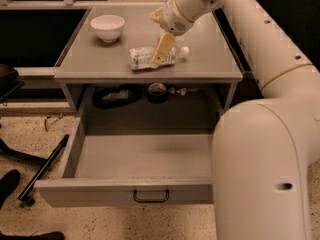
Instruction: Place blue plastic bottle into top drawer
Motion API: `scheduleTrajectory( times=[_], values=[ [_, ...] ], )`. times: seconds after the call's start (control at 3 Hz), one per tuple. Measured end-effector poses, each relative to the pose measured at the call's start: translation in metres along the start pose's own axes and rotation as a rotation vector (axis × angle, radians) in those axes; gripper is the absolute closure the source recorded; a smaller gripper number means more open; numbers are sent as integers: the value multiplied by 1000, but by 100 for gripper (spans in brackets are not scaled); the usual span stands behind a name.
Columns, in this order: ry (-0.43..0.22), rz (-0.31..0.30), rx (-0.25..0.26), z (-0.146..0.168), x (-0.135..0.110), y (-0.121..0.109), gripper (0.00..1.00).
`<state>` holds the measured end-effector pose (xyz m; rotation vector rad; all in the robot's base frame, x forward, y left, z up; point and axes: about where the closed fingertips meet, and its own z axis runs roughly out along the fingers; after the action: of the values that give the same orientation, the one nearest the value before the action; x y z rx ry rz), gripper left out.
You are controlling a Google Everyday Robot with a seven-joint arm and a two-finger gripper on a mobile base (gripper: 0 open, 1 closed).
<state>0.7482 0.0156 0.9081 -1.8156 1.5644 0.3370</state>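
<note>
The blue plastic bottle [142, 58] lies on its side on the cabinet top [210, 64], near the front edge, with its white cap pointing right. My gripper [157, 44] reaches down from the upper right and is open. One yellowish finger [162, 49] crosses in front of the bottle's middle and the other sits farther back. The top drawer [145, 156] is pulled fully open below, with a few items at the back, and its black handle [150, 196] is at the centre of the front panel.
A white bowl [107, 27] stands at the back left of the cabinet top. Dark items [116, 96] and a round black object [157, 91] lie inside the drawer, at its back. My arm's large white body [260, 169] fills the right side. A black pole [42, 169] lies on the floor at the left.
</note>
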Motion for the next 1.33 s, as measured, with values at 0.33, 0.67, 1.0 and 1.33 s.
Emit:
scheduleTrajectory(
  times=[0.33,0.67,1.0,1.33],
  values=[
    [0,9,-19,20,6,-7,0],
    [30,33,-11,26,20,-15,0],
    [60,54,11,26,35,-24,0],
    [89,63,18,30,46,-28,0]
  ],
)
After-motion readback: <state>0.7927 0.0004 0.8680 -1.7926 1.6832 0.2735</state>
